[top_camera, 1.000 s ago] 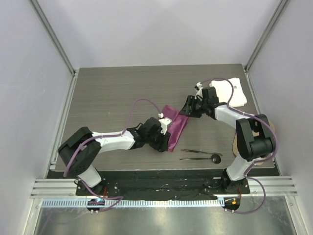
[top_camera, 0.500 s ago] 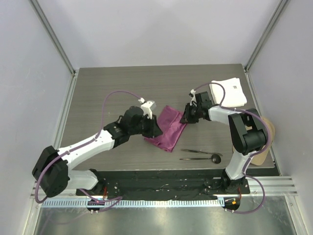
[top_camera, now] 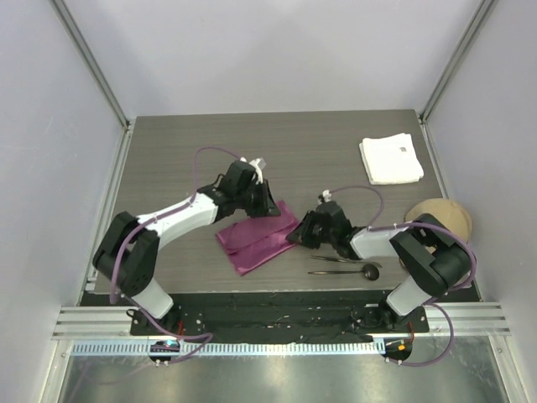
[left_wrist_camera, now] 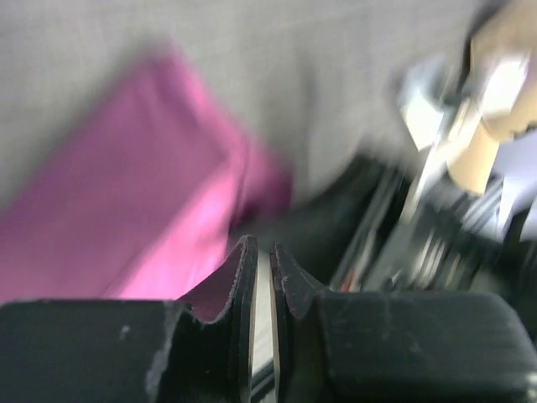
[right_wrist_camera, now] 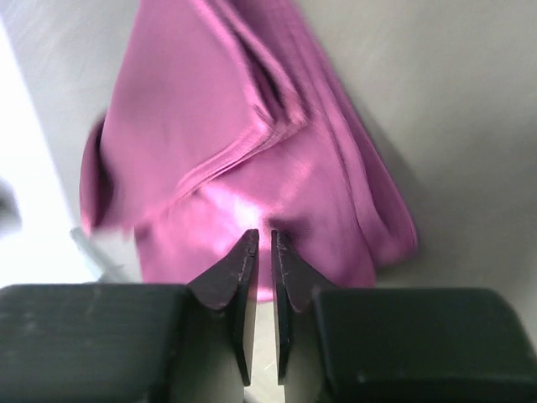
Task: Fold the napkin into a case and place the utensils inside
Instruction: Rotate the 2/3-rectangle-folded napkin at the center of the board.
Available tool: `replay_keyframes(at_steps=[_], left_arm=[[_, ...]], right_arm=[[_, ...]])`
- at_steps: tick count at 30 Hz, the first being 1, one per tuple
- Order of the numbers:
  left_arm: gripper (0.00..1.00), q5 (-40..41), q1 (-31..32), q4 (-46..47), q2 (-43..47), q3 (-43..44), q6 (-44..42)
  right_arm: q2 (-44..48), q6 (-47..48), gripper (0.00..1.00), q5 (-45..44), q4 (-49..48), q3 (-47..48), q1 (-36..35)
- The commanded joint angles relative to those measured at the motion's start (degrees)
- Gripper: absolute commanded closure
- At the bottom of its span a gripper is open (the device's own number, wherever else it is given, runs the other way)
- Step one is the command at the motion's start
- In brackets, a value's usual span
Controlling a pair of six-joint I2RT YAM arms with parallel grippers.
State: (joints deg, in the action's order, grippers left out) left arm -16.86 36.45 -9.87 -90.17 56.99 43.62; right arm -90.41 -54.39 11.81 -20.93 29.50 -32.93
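The magenta napkin (top_camera: pixel 256 237) lies folded and rumpled at the table's centre front. It fills the right wrist view as layered folds (right_wrist_camera: pixel 218 143) and shows blurred in the left wrist view (left_wrist_camera: pixel 126 210). My left gripper (top_camera: pixel 272 206) hangs above its far right corner, jaws nearly together and empty. From the right, my right gripper (top_camera: pixel 295 238) meets its near right edge, with the tips (right_wrist_camera: pixel 263 232) pinching a pucker of fabric. Two dark utensils (top_camera: pixel 336 259) lie side by side just right of the napkin. The spoon's round head (top_camera: pixel 370 271) points right.
A folded white cloth (top_camera: pixel 391 159) lies at the far right of the table. A tan rounded object (top_camera: pixel 442 220) sits at the right edge behind the right arm. The right forearm lies low just behind the utensils.
The napkin has swung round and shifted left, now lying wider across the table. The left gripper moved above its far corner, the right gripper came forward to its near right edge, and both sets of jaws closed.
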Motion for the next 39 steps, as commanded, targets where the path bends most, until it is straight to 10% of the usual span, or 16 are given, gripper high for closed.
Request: replay_keyframes(at_steps=[1, 9, 16, 39], left_arm=[[0.85, 2.96, -1.64, -3.84, -4.65, 7.16, -0.55], [0.99, 12.09, 0.28, -7.96, -3.43, 5.41, 2.53], [1.00, 22.48, 4.95, -17.37, -8.97, 9.72, 3.76], [1.00, 22.85, 5.65, -10.53, -23.73, 16.39, -5.28]], right_arm=[[2.68, -15.39, 0.80, -4.27, -12.29, -3.93, -7.15], [13.50, 9.62, 0.59, -3.90, 10.01, 5.03, -1.27], [5.17, 28.02, 0.76, 12.87, 22.51, 16.81, 6.83], [-1.62, 9.41, 0.99, 3.93, -6.92, -3.56, -3.10]])
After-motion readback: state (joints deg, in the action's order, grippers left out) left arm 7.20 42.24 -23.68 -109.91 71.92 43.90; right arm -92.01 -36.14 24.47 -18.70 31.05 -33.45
